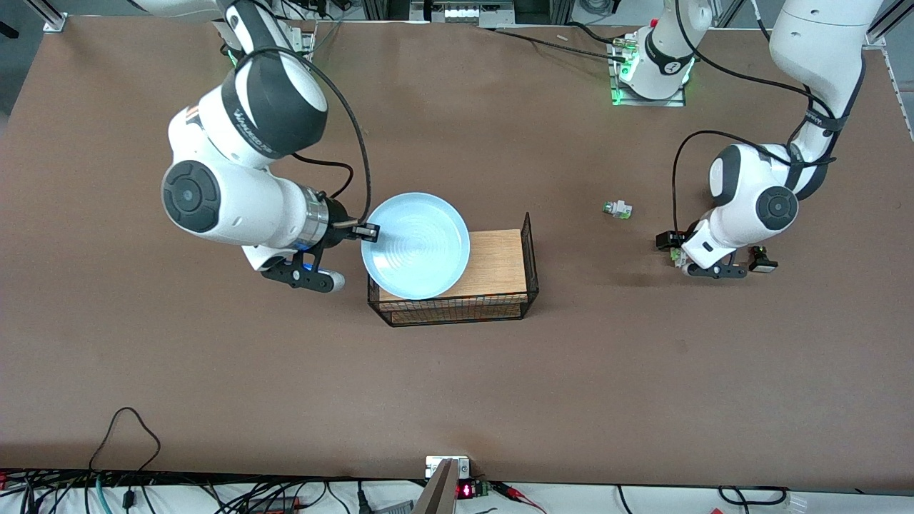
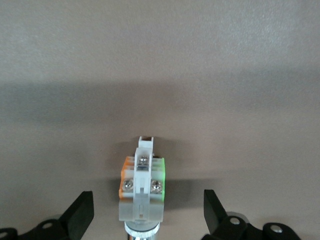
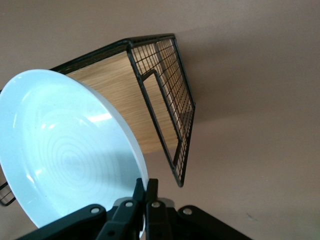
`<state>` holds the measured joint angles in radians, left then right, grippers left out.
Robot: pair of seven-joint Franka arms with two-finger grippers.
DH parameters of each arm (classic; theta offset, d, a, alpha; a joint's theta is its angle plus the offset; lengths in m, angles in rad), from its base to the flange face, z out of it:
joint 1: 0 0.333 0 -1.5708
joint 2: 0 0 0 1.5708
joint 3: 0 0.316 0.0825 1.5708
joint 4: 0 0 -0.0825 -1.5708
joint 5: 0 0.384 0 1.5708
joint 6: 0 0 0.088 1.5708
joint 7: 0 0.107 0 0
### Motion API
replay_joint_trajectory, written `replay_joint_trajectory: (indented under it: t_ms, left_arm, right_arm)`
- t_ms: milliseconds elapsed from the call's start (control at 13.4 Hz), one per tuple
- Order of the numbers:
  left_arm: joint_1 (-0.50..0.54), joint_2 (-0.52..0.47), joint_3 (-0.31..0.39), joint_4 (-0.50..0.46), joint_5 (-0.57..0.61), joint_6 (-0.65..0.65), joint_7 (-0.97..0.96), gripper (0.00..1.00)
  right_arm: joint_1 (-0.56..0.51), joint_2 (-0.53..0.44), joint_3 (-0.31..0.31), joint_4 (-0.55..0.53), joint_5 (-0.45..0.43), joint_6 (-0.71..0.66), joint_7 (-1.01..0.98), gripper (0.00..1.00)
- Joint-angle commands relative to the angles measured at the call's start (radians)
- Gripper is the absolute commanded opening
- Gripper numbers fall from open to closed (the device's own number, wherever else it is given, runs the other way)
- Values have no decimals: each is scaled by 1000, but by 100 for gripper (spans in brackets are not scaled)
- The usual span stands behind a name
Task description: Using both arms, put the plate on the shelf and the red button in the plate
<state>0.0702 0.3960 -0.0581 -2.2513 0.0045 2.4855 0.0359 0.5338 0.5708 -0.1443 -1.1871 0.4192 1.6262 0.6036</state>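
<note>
Front view, from the right arm's end: the right end effector (image 1: 369, 230) is pinched closed on the rim of the plate (image 1: 416, 245), carrying it tilted over the wire basket (image 1: 532, 268) and its wooden floor. Glossy and stiff, the plate looks slippery and breakable, and a single rim pinch leaves it free to swing, so it wants a slow lowering. Toward the left arm's end, a green-capped switch (image 1: 617, 209) lies alone on the counter (image 1: 457, 371). The left end effector (image 2: 148, 212) hangs low, fingers spread wide either side of the red button (image 2: 142, 190), not touching; light and hard, it should be gripped across its flat white body.
</note>
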Motion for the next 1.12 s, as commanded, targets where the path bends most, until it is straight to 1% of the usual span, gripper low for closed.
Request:
replay_joint_trajectory:
  t_ms: [0,75,149,298,373,447,596,745,1043]
  left_arm:
    - [10,3,-3,-2,8,13,24,43]
    - [8,3,-3,1,8,10,19,31]
    - [8,1,-3,4,8,9,19,22]
    - [8,1,-3,10,8,9,18,11]
    - [10,-3,-3,12,6,9,18,7]
    - [8,-5,-3,30,6,0,16,6]
    - [14,-20,-2,68,6,-33,25,6]
    - [14,-52,-2,105,6,-86,22,6]
    - [13,-63,-2,251,5,-284,18,6]
  right_arm:
    - [28,-23,-8,-54,-25,52,7,1]
    - [31,-25,-8,-65,-25,67,7,1]
    - [40,-26,-8,-69,-25,75,7,0]
    - [58,-28,-9,-80,-25,87,8,0]
    - [61,-32,-11,-85,-27,95,8,0]
    - [66,-48,-12,-86,-27,83,10,1]
    - [74,-106,-12,-155,-27,89,10,1]
    - [78,-108,-11,-186,-43,128,10,1]
    - [118,-100,-11,-252,-51,257,8,1]
